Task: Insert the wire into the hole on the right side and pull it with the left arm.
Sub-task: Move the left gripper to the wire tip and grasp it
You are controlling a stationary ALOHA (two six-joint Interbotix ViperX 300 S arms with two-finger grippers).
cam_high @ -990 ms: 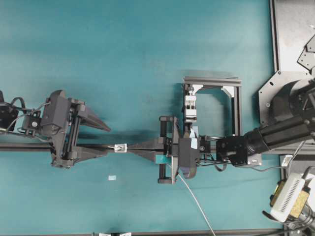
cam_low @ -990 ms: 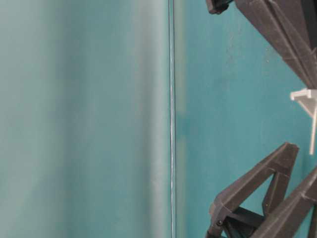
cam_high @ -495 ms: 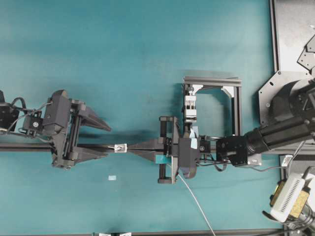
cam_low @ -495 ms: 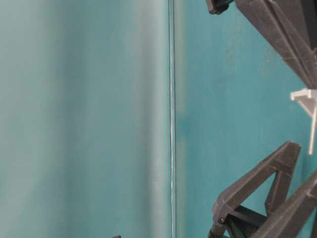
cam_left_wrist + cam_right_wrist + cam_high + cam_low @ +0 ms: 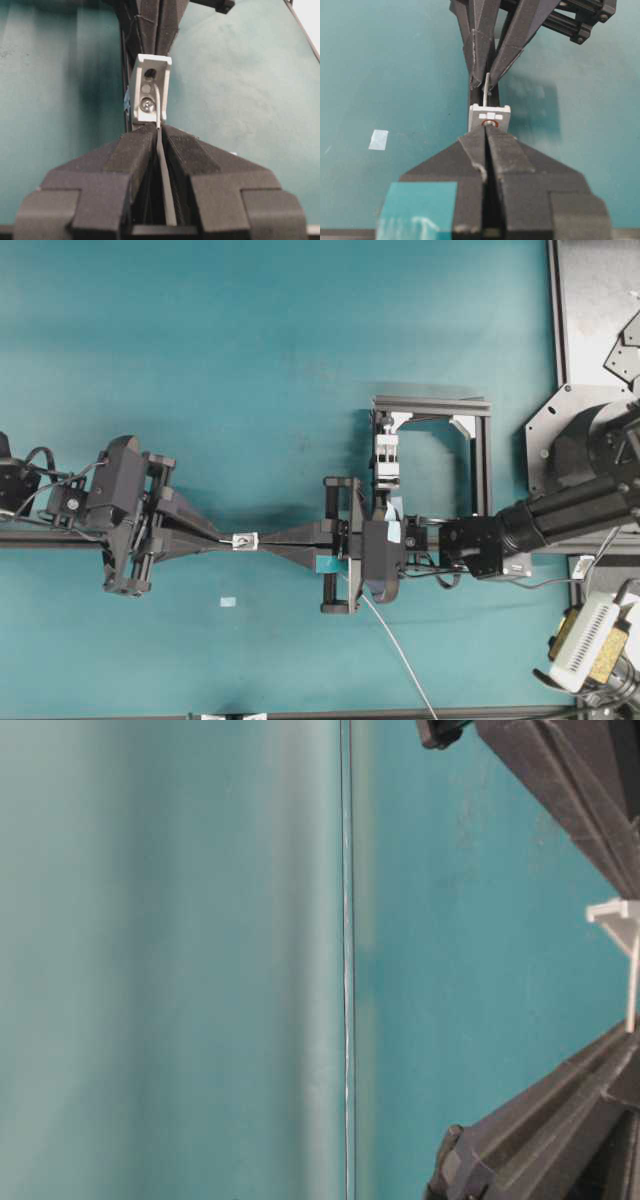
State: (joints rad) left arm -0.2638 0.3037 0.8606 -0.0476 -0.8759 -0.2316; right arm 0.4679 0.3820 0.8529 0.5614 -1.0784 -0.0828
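Left wrist view: left gripper (image 5: 159, 137) pinches the wire (image 5: 159, 107) threaded through the hole (image 5: 149, 74) at frame centre; right gripper (image 5: 486, 131) is closed too; next, a straight pull away.

bracket (image 5: 243, 540) on rail (image 5: 40, 538), left tool (image 5: 222, 536) to its left, right tool (image 5: 265, 542) to its right

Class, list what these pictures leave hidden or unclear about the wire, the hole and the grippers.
- Wire behind the bracket: left wrist view, bracket hides it.
- Hole: overhead view, too small.
- Left gripper: table-level view, cut off by the edge.
- Wire inside the right gripper: right wrist view, closed fingers hide it.
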